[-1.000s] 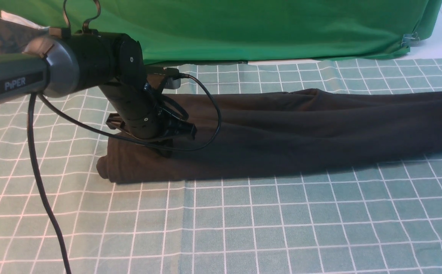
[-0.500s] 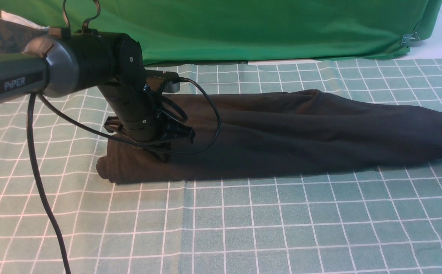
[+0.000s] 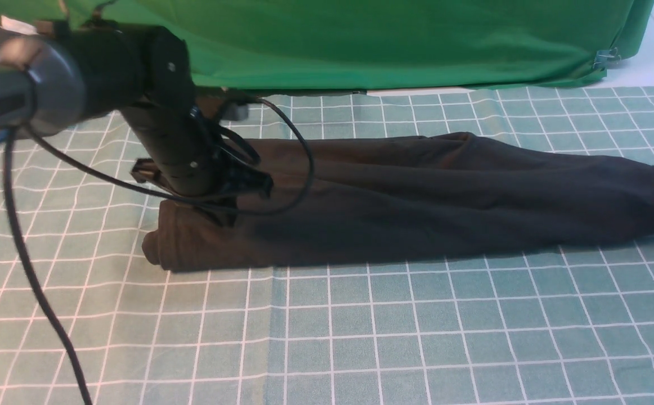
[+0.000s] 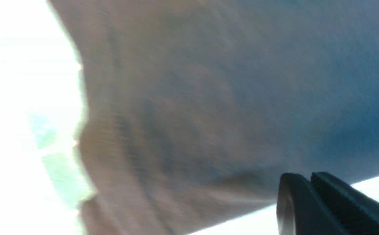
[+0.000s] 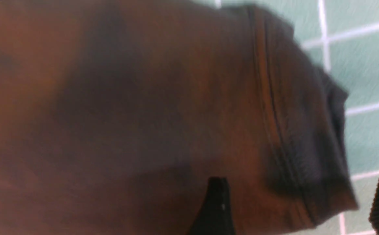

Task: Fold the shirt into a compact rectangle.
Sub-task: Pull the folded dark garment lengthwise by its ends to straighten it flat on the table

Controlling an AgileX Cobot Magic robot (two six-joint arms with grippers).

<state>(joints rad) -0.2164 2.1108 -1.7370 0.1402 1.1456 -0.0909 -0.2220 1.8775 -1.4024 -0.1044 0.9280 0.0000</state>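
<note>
Steeply bent, left arm point(image 3: 175, 146) points its closed pincer point(image 4: 309, 178) at the shirt point(image 3: 417, 202).

Shirt point(image 3: 417, 202) of soft matt dark knit cloth, desk cover point(image 3: 361, 337) matt woven checked cloth, backdrop point(image 3: 389, 39) smooth green fabric, left arm point(image 3: 175, 152) matt black and grey plastic, left claw point(image 4: 310, 182) ridged black plastic.

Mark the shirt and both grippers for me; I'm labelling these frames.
shirt point(image 3: 417, 202), front view, middle of the folded body.
left gripper point(image 4: 303, 179), left wrist view, where the tips of its shut fingers meet.
right gripper point(image 5: 302, 186), right wrist view, midway between its open fingers, over the shirt's end.
</note>
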